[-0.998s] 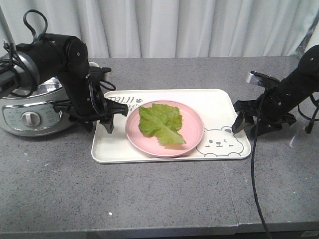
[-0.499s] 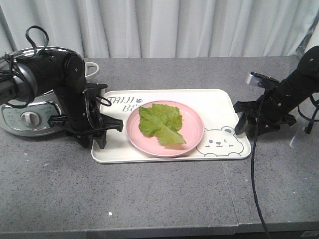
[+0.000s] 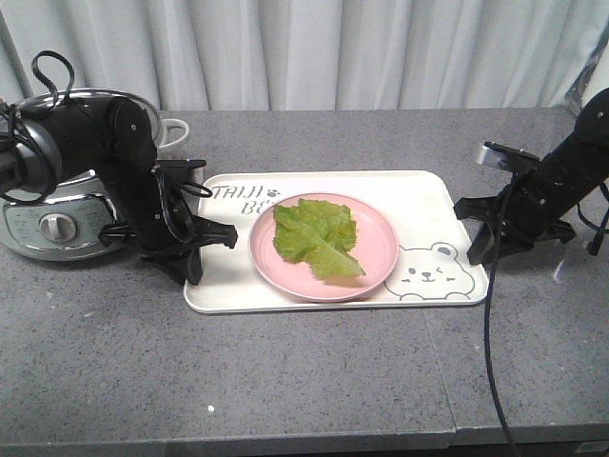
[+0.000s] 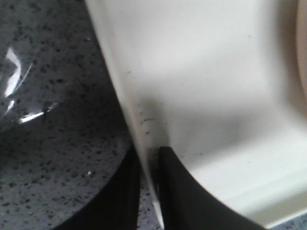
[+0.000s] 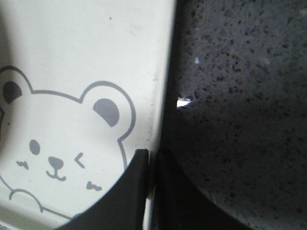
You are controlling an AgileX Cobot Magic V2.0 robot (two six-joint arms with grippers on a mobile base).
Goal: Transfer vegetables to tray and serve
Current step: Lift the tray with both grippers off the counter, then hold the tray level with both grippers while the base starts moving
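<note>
Tabletop: we see a grey speckled tabletop (image 3: 285, 381) with a pale curtain (image 3: 333, 48) hanging behind it.
Tray: the cream-white rectangular tray (image 3: 428, 200) lies in the middle of the tabletop, long side toward us. It is not raised off the surface.
Tray markings: grey lettering (image 3: 243, 198) sits at the far left corner. A winking bear drawing (image 3: 428, 271) sits at the near right corner.
Plate: a round pink plate (image 3: 376, 249) rests inside the tray, left of the bear.
Vegetables: the bright green ruffled lettuce leaf (image 3: 316, 233) lies flat on the pink plate, well within its rim.
Left pincer: the left pincer (image 3: 195, 252) is at the tray's left edge. In the left wrist view its two dark fingers (image 4: 182, 191) straddle the raised rim, one inside and one outside, pinching it.
Right pincer: the right pincer (image 3: 479, 249) is at the tray's right edge, beside the bear. In the right wrist view we see it pinching the rim the same way.
Cooker: a silver electric cooker (image 3: 57, 224) stands on the tabletop behind the left arm, apart from the tray.
</note>
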